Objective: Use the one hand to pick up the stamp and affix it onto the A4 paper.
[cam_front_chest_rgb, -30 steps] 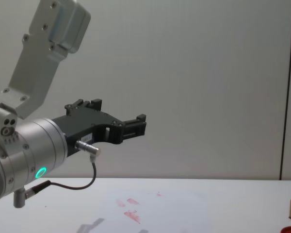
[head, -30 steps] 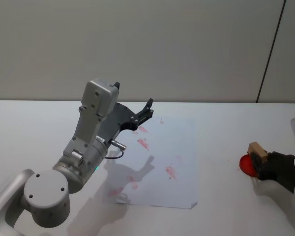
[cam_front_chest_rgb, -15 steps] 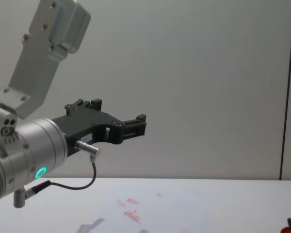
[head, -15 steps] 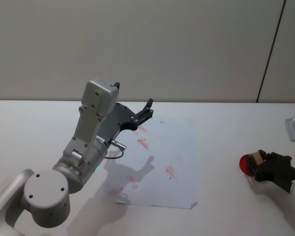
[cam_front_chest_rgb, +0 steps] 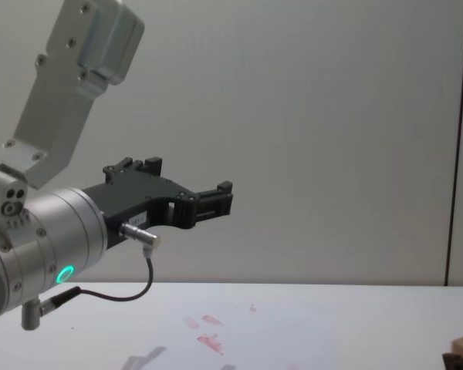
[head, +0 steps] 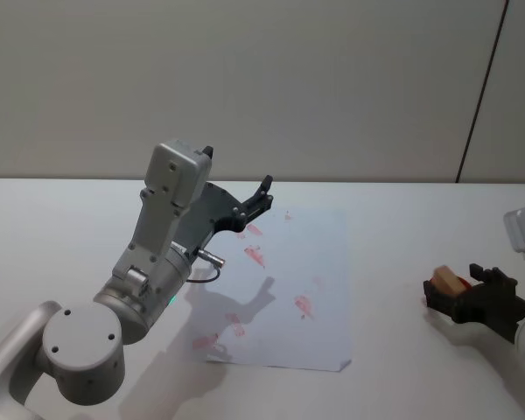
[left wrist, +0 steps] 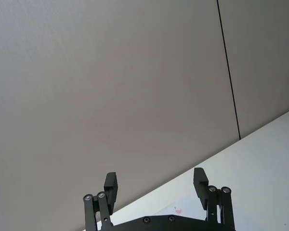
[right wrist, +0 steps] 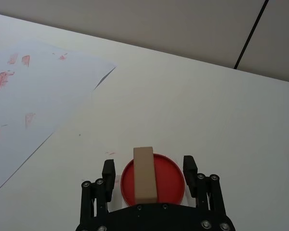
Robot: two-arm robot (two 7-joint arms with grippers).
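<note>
The stamp (right wrist: 145,175), a small tan wooden block, stands on a round red pad (right wrist: 169,182) at the table's right side. My right gripper (right wrist: 149,169) is open, with one finger on each side of the stamp and a gap to it on both sides. In the head view the stamp (head: 444,282) pokes out at the front of the right gripper (head: 455,290), which hides the pad. The A4 paper (head: 306,262) lies mid-table with several red-pink marks. My left gripper (head: 264,194) hangs open and empty above the paper's far left part.
The bulky left arm (head: 157,254) stands over the table's left half and casts a shadow on the paper. Bare white table (head: 389,254) separates the paper's right edge from the pad. A wall closes the far side.
My right gripper has sunk and shifted slightly left with the stamp, and it now covers the red pad in the head view. The left arm has not moved.
</note>
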